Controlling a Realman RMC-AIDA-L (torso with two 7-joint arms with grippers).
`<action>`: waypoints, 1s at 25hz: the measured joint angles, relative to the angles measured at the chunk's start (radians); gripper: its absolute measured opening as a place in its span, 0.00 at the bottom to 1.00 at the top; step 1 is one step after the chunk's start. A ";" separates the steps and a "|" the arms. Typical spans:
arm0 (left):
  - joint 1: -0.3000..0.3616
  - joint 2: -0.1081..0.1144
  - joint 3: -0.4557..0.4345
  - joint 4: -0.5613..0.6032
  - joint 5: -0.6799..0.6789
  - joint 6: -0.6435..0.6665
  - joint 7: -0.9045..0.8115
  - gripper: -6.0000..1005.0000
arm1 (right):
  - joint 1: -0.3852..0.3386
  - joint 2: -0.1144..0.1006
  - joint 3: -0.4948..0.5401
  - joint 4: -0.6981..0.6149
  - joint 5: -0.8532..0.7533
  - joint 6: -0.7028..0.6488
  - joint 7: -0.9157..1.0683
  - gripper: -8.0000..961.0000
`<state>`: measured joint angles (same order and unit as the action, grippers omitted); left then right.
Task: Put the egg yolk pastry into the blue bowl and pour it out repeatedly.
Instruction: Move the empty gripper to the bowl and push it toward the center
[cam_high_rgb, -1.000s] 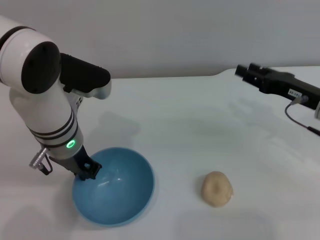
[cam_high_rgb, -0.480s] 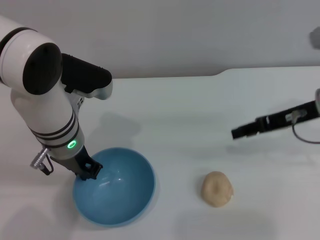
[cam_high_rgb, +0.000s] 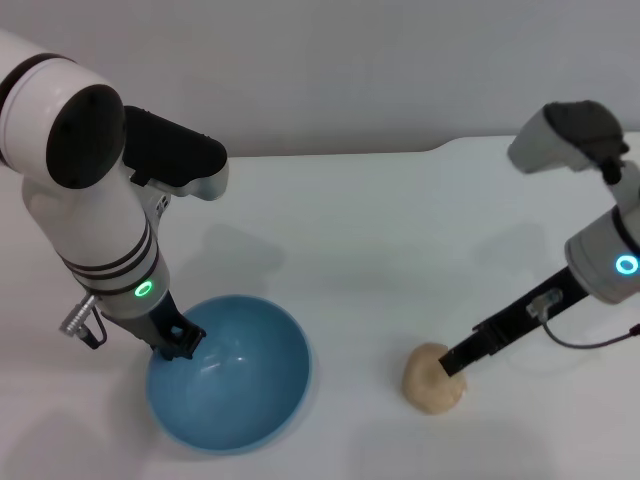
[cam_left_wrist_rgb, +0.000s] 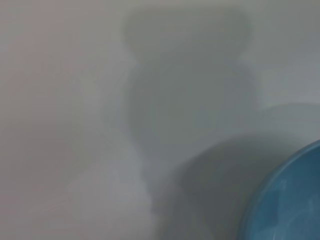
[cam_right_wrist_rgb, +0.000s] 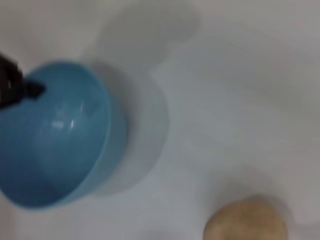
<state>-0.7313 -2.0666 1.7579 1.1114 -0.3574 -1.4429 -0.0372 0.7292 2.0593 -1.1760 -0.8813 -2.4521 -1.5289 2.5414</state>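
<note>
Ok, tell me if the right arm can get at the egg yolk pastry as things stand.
Probably yes: the right pincer is already at the egg yolk pastry on the bare table, nothing between them. The blue bowl, held by the left pincer, sits well aside.

Tan pastry ball, right of tilted blue bowl

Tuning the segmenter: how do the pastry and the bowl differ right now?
Colour: the pastry is matte tan; the bowl is glossy light blue.
Size: the bowl is several times wider than the pastry.
Contact: the right gripper is at the pastry's edge; the left gripper is at the bowl's rim.
Both sit on the white table, apart; the bowl is empty.
</note>
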 joint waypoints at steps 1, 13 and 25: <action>0.000 0.000 0.000 0.001 0.000 -0.001 0.002 0.01 | 0.001 0.001 -0.014 0.007 -0.001 0.004 0.003 0.49; -0.001 0.000 0.017 0.004 0.000 0.002 0.014 0.01 | 0.046 0.009 -0.098 0.179 0.002 0.207 0.006 0.48; -0.001 -0.001 0.017 0.005 0.000 -0.002 0.014 0.01 | 0.071 0.016 -0.223 0.253 0.007 0.360 -0.013 0.43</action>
<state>-0.7320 -2.0671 1.7747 1.1162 -0.3572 -1.4444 -0.0230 0.7997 2.0755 -1.3989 -0.6287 -2.4449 -1.1685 2.5288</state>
